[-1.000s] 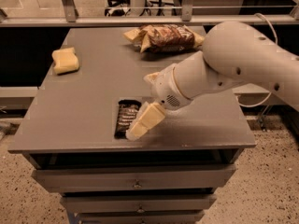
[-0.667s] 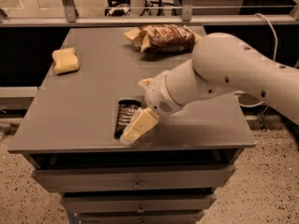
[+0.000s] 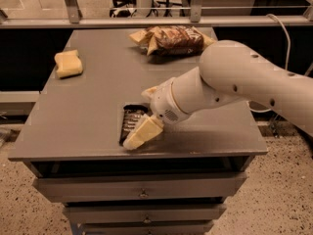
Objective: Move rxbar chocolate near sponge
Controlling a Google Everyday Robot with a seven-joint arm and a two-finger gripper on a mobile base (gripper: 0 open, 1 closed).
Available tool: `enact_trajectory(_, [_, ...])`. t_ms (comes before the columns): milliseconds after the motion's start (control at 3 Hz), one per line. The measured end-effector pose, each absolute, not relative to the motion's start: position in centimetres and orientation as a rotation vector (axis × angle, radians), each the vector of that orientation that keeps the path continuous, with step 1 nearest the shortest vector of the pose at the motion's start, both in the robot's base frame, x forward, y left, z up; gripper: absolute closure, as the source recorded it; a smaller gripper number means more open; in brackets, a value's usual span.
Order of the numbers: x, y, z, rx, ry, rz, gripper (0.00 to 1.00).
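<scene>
The rxbar chocolate (image 3: 130, 123), a flat black bar with white lettering, lies near the table's front edge. My gripper (image 3: 137, 117) is right over it and open. One cream finger (image 3: 142, 133) rests at the bar's front right end, and the other finger (image 3: 149, 91) is just behind the bar. The bar's right side is hidden by the gripper. The pale yellow sponge (image 3: 68, 63) lies at the table's far left, well apart from the bar.
A crinkly brown-and-yellow snack bag (image 3: 171, 38) lies at the back middle of the grey table (image 3: 88, 106). My white arm reaches in from the right. Drawers sit below the table's front edge (image 3: 142, 194).
The arm and gripper have shifted slightly left and lower over the bar. The bar, the sponge and the bag have not moved.
</scene>
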State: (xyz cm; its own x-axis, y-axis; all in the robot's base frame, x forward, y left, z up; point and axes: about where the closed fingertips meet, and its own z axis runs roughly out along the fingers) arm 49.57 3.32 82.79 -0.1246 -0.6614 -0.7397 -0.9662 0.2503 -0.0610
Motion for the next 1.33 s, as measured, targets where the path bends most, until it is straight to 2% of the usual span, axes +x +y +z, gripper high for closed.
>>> enact_trajectory(333, [49.9,3.4,83.0,-1.469,1.866,0.596,0.47])
enact_trajectory(667, [50.0,3.5,83.2,-1.461,1.868,0.601,0.70])
enact_trajectory(1000, [51.2,3.5,84.7,-1.458,1.841,0.596,0.99])
enact_trajectory(1333, [53.5,3.7,87.7,-1.464,1.782,0.562,1.00])
